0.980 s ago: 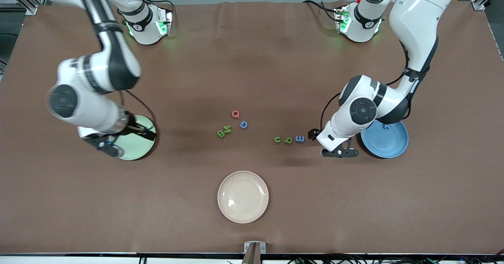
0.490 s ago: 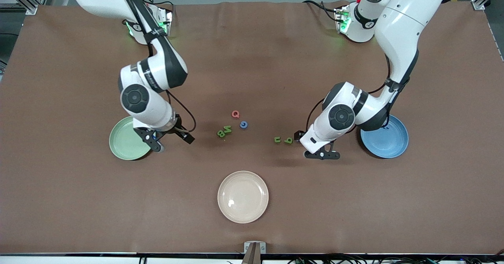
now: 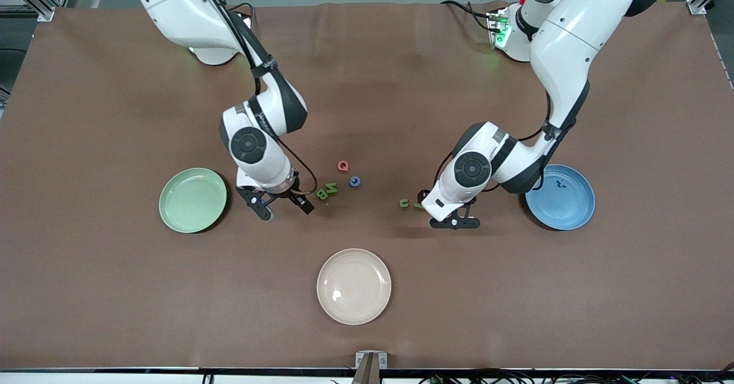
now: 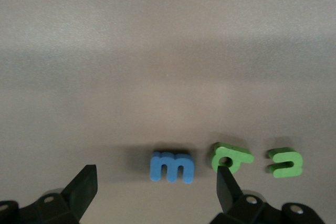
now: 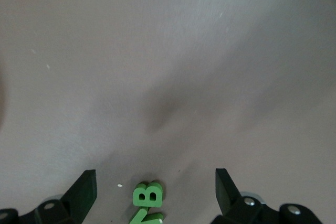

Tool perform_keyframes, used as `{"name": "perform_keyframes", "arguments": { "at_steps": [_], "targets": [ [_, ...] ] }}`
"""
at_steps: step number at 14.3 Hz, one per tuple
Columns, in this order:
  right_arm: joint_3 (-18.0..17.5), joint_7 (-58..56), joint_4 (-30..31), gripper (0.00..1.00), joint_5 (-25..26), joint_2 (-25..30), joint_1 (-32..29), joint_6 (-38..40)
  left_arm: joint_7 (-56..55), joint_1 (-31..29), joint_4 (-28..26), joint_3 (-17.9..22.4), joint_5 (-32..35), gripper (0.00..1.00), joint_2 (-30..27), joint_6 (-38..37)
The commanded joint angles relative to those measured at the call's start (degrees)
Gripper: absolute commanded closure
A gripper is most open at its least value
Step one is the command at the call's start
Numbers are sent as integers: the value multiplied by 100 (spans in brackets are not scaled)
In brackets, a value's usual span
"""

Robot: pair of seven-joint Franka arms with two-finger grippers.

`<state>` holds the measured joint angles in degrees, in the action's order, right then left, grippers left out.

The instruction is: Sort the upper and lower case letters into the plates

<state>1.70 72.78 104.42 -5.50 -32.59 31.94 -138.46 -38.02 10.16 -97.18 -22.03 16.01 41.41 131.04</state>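
The pale green plate (image 3: 193,200) lies toward the right arm's end and looks empty. The blue plate (image 3: 567,206) lies toward the left arm's end with a small blue piece (image 3: 561,183) in it. Mid-table lie a red Q (image 3: 343,166), blue c (image 3: 355,181), green N (image 3: 331,188) and green B (image 3: 322,195). My right gripper (image 3: 282,205) is open beside the B (image 5: 148,194), which shows between its fingers (image 5: 84,184). My left gripper (image 3: 455,222) is open over a blue m (image 4: 172,167), next to two green lowercase letters (image 4: 231,157) (image 4: 285,162).
A cream-white plate (image 3: 354,286) sits nearer the front camera than the letters, about midway along the table. The brown mat (image 3: 367,86) covers the whole tabletop. The left arm hides the blue m in the front view.
Both arms swung toward the middle. The right gripper left the green plate and came beside the green B. The left gripper moved from beside the blue plate to over the blue m.
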Motion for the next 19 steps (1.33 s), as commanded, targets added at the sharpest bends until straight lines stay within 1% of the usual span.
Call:
{"name": "perform_keyframes", "arguments": {
  "at_steps": [1, 9, 12, 15, 17, 19],
  "targets": [
    [58, 245, -115, 3, -13, -159, 207, -50, -187, 38, 85, 59, 130, 0, 112, 176],
    [58, 254, -115, 26, -4, -388, 480, -322, -267, -6, -117, 59, 139, 0, 139, 203],
    [58, 254, -115, 30, -4, -485, 515, -489, -406, 21, -161, 59, 139, 0, 139, 203],
    [67, 245, -115, 32, 57, -511, 524, -498, -443, 3, -249, 59, 148, 0, 113, 203],
    [67, 237, -106, 40, 75, -520, 524, -498, -451, -14, -276, 59, 157, 0, 69, 194],
    [67, 236, -97, 52, 84, -520, 524, -498, -451, -41, -319, 50, 166, 0, -45, 115]
  ]
}}
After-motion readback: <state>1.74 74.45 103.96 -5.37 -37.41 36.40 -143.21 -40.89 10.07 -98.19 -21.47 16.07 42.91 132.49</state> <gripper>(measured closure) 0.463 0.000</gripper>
